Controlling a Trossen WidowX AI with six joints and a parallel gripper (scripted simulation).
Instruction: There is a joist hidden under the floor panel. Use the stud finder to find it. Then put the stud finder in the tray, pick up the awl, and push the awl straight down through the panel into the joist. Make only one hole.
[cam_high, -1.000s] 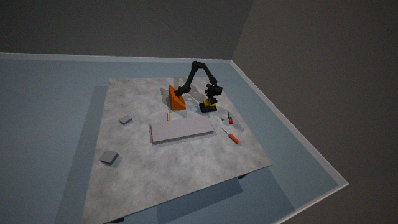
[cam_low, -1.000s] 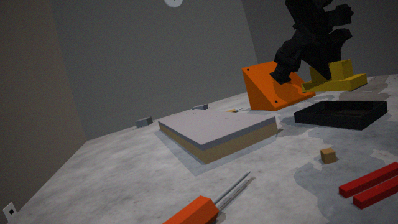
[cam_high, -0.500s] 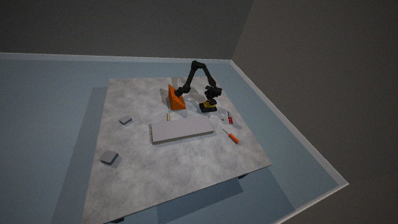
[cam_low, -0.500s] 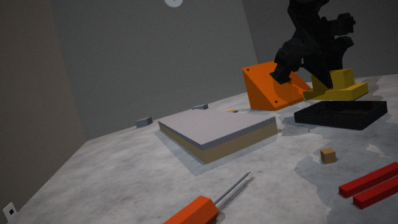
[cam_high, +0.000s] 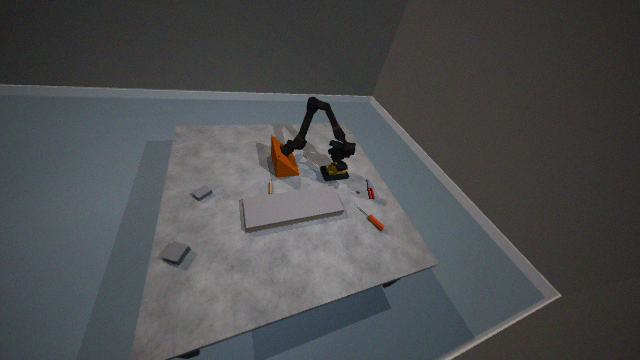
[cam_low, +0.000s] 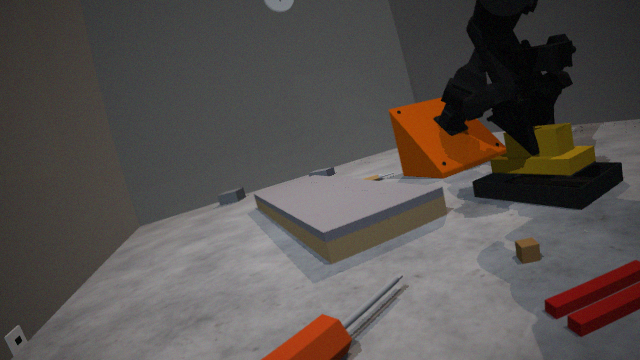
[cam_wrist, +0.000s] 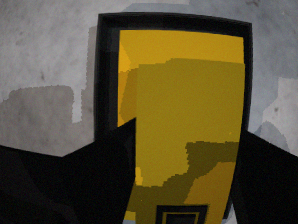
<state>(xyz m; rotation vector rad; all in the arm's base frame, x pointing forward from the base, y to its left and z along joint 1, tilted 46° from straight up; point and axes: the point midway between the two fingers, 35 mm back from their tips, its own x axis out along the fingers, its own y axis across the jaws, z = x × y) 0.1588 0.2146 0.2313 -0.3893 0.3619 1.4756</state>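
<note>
The yellow stud finder (cam_high: 331, 171) (cam_low: 562, 166) (cam_wrist: 180, 45) is flat in my gripper (cam_high: 340, 166) (cam_low: 542, 145) (cam_wrist: 181, 126), which is shut on its raised grip. It sits at the opening of the black tray (cam_high: 328, 178) (cam_low: 530, 194) (cam_wrist: 175, 21), whose rim surrounds it in the wrist view; whether it touches the tray floor is hidden. The pale floor panel (cam_high: 290, 207) (cam_low: 350, 202) lies flat. A tool with an orange handle (cam_high: 376, 222) (cam_low: 310, 345) and a thin metal shaft lies right of it. A smaller tool with a tan handle (cam_high: 270, 188) (cam_low: 371, 178) lies behind the panel.
An orange wedge (cam_high: 282, 162) (cam_low: 425, 140) stands left of the tray. Red-handled pliers (cam_high: 371, 193) (cam_low: 595, 292) and a small wooden cube (cam_high: 358, 192) (cam_low: 528, 251) lie right of the panel. Two grey blocks (cam_high: 202, 193) (cam_high: 176, 253) lie at the left.
</note>
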